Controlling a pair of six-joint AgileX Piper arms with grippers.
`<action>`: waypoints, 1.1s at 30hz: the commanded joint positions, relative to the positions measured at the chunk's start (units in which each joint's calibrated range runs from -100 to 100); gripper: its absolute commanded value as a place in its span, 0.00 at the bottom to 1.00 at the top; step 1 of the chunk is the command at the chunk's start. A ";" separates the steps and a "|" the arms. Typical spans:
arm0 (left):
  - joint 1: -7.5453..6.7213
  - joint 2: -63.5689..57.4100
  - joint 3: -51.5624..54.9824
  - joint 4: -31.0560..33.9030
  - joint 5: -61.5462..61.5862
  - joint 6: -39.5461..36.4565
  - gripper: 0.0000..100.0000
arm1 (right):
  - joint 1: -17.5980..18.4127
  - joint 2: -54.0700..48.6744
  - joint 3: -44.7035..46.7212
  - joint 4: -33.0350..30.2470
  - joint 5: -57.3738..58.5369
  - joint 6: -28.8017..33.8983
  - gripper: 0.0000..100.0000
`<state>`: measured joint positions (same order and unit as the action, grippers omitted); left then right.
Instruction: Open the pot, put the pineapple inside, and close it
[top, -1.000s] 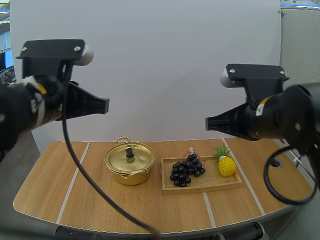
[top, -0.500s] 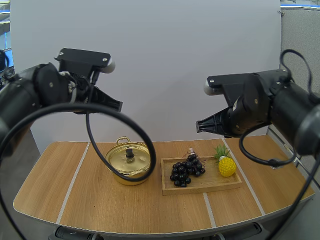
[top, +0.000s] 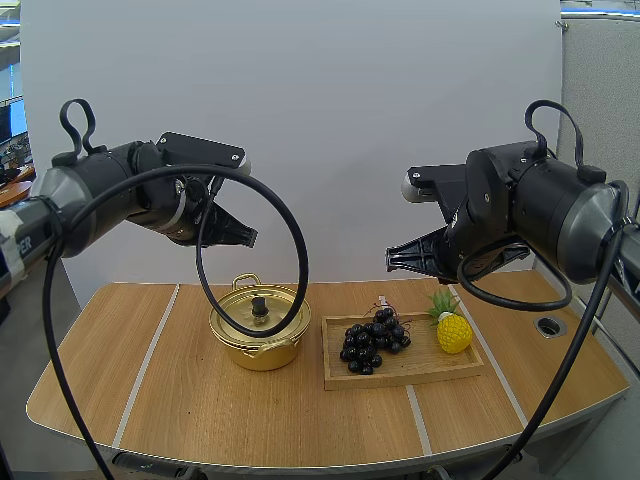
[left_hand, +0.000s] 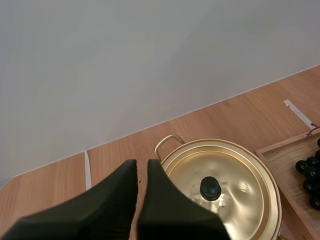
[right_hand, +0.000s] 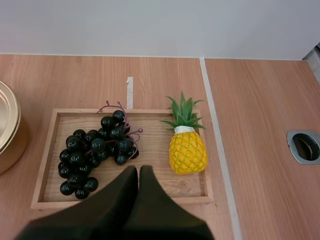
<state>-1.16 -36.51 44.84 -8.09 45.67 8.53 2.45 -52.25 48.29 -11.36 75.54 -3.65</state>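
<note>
Yellow, with a criss-cross skin and a tuft of green leaves above a pale collar, the pineapple (right_hand: 187, 150) lies in the right end of the wooden tray (right_hand: 75, 111), its leaves pointing to the tray's far rim. A bunch of black grapes (right_hand: 95, 150) fills the tray's left half, near the fruit but apart from it. Just left of the tray stands the golden pot (top: 255, 355), its lid (left_hand: 220, 170) on, with a black knob (left_hand: 210, 187) in the middle. A small stamped mark beside the knob is too small to read. The left claw (left_hand: 142, 162), fingers slightly parted with nothing between them, hangs in the air above the pot. The right claw (right_hand: 138, 168), closed and likewise empty, hangs over the tray's near rim, between grapes and pineapple. Tray and pot rest on the wood-grain worktop (top: 200, 420).
</note>
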 joint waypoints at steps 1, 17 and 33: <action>0.01 0.20 -0.09 -1.29 -1.82 -0.17 0.53 | 0.08 -0.25 -0.53 -0.58 -2.82 1.27 0.51; 0.01 0.20 -0.09 -0.69 -0.24 4.37 1.00 | 0.08 -0.25 -0.53 -1.41 -4.88 1.07 1.00; -3.34 8.96 -6.67 -0.98 8.05 14.04 1.00 | 0.08 -0.25 -0.41 -1.40 -4.88 1.07 1.00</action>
<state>-4.24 -29.93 40.35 -8.21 51.65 21.90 2.45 -52.25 48.29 -12.43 71.65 -2.75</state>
